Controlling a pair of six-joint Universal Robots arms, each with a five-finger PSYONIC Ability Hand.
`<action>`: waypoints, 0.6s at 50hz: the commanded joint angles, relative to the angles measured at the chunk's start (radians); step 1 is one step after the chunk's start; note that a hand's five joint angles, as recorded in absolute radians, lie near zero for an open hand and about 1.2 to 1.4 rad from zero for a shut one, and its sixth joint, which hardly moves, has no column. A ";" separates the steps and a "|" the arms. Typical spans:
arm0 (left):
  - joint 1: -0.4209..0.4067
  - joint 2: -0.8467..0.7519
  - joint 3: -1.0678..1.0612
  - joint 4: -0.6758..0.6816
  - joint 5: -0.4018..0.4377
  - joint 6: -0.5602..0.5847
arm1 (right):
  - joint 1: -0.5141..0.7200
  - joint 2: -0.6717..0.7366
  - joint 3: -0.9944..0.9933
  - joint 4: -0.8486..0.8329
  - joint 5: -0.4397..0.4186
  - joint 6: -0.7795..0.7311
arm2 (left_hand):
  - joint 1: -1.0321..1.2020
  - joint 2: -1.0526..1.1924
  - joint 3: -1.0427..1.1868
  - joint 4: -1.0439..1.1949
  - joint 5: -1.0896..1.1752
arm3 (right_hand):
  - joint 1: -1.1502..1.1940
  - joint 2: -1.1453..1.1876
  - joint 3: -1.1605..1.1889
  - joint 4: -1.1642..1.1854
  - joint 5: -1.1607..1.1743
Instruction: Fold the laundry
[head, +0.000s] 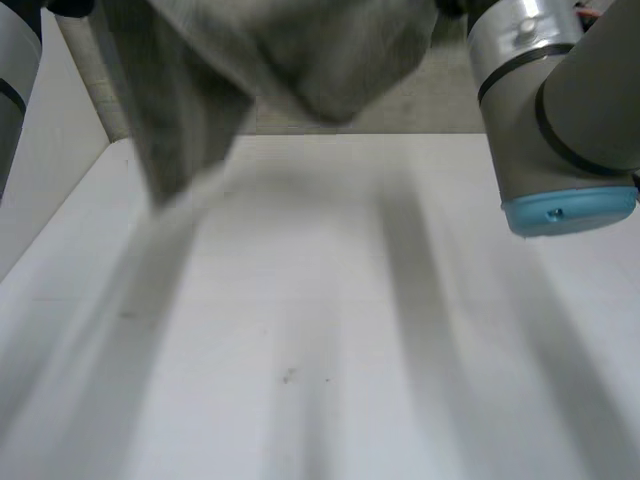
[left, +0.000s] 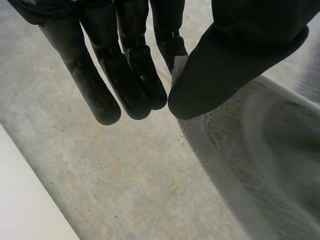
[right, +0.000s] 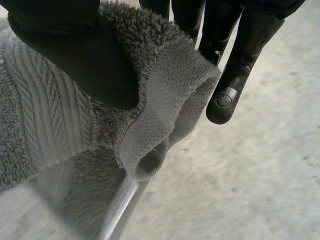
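A grey towel (head: 280, 60) hangs in the air above the far part of the white table (head: 330, 330), one loose end drooping toward the left. In the left wrist view my left hand (left: 225, 65) pinches an edge of the towel (left: 260, 150) between its thumb and straight fingers (left: 130, 70), and the cloth falls away below the thumb. In the right wrist view my right hand (right: 75, 45) pinches a bunched, hemmed edge of the towel (right: 160, 100) between thumb and fingers (right: 230, 75).
My right arm (head: 560, 110) reaches in over the table's right side, and the left arm (head: 12, 90) stands at the left edge. A grey concrete wall stands behind the hands beyond the table, with a strip of the table (left: 25, 200) beside it.
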 joint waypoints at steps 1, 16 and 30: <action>-0.011 -0.002 -0.211 0.011 -0.001 -0.008 | -0.023 0.005 0.047 0.083 -0.014 0.000 | 0.228 0.180 0.181 0.180 0.196 | 0.480 0.227 0.206 0.203 0.258; 0.007 -0.146 -0.502 0.077 0.008 -0.008 | -0.107 0.204 0.105 0.343 -0.032 0.005 | 0.228 0.180 0.181 0.180 0.196 | 0.480 0.227 0.206 0.203 0.258; 0.041 -0.109 -0.512 0.089 0.020 -0.014 | -0.164 0.299 0.027 0.328 -0.031 0.010 | 0.228 0.180 0.181 0.180 0.196 | 0.480 0.227 0.206 0.203 0.258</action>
